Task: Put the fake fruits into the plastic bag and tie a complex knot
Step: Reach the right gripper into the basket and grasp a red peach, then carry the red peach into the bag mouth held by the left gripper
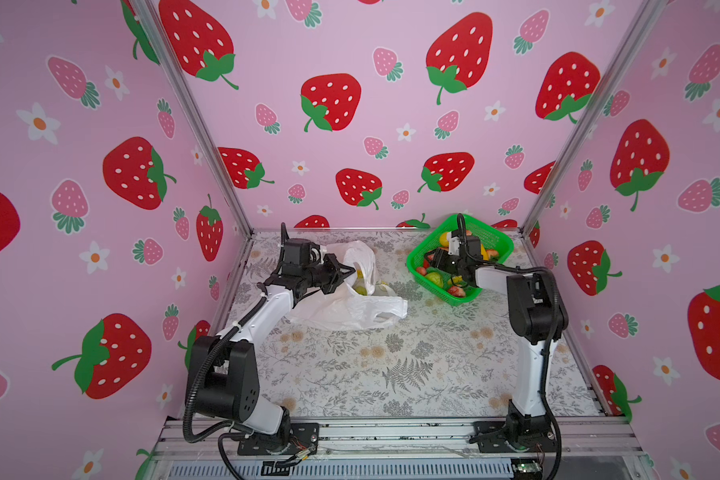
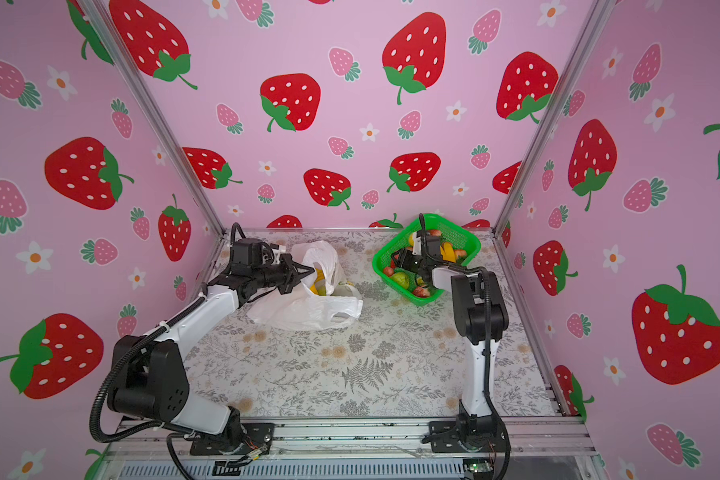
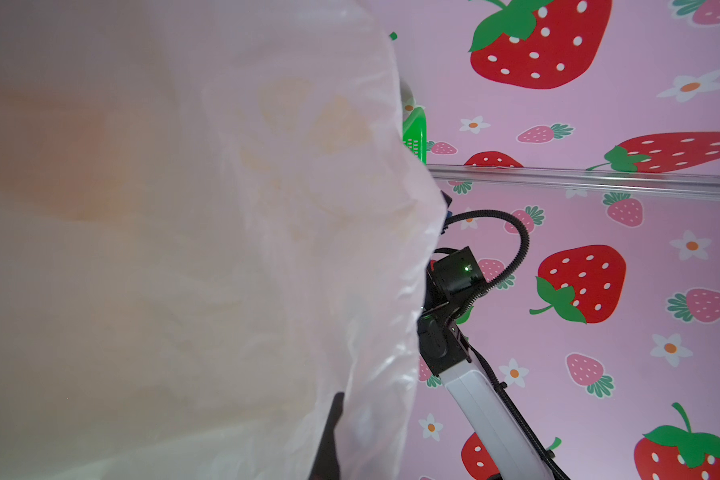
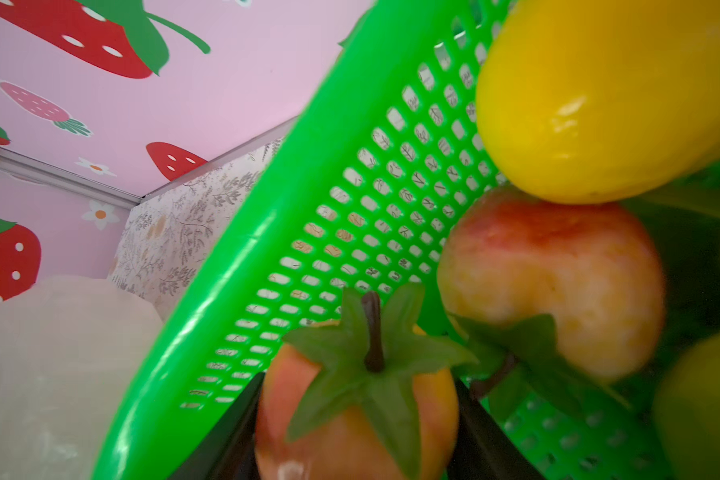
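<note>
The plastic bag [image 1: 350, 309] [image 2: 308, 313] lies white and crinkly at the back left of the table, with its mouth lifted. Yellow and green fake fruits [image 1: 360, 286] [image 2: 321, 282] show inside it. My left gripper [image 1: 345, 271] [image 2: 306, 272] is shut on the bag's raised rim; in the left wrist view the film [image 3: 184, 249] fills the left part of the picture and hides all but one dark finger [image 3: 329, 432]. My right gripper [image 1: 433, 262] [image 4: 359, 378] is down in the green basket, its fingers pressed on both sides of an orange-pink fruit [image 4: 341, 440] with a green leafy cap. No knot shows.
The green mesh basket [image 1: 491, 237] [image 2: 454, 237] [image 4: 308, 187] stands tilted at the back right, holding several more fruits, among them a pale pink-orange one [image 4: 549, 274] and a long yellow one [image 4: 599, 104]. Pink strawberry walls close in three sides.
</note>
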Robot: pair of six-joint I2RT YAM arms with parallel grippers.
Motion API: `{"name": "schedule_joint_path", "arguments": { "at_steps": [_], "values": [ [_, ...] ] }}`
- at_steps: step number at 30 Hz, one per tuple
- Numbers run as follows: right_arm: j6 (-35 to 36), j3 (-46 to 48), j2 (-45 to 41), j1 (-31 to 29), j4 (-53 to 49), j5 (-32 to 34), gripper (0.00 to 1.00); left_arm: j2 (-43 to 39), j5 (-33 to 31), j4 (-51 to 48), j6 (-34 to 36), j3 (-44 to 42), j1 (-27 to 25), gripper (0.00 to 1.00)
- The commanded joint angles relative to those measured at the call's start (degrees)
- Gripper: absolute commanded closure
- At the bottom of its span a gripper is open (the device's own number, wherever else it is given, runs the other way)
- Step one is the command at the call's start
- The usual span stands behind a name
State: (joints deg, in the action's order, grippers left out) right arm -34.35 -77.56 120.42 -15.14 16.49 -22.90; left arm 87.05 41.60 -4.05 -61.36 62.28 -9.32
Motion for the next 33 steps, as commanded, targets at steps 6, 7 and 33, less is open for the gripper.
{"name": "schedule_joint_path", "arguments": {
  "at_steps": [6, 7, 33],
  "values": [
    [2.51, 11.15, -18.26, -0.18, 4.1, 1.74, 0.44, -0.85, 0.85, 0.88, -0.49, -0.11, 0.18, 0.99],
    [2.14, 14.1, -20.66, -0.76, 5.15, 1.22, 0.45, -0.86, 0.87, 0.87, -0.53, -0.12, 0.18, 0.99],
    [23.31, 17.84, -13.67, -29.49, 9.51, -14.34, 0.46, -1.44, 1.05, -5.5, 4.98, 4.39, -5.37, 0.99]
  ]
}}
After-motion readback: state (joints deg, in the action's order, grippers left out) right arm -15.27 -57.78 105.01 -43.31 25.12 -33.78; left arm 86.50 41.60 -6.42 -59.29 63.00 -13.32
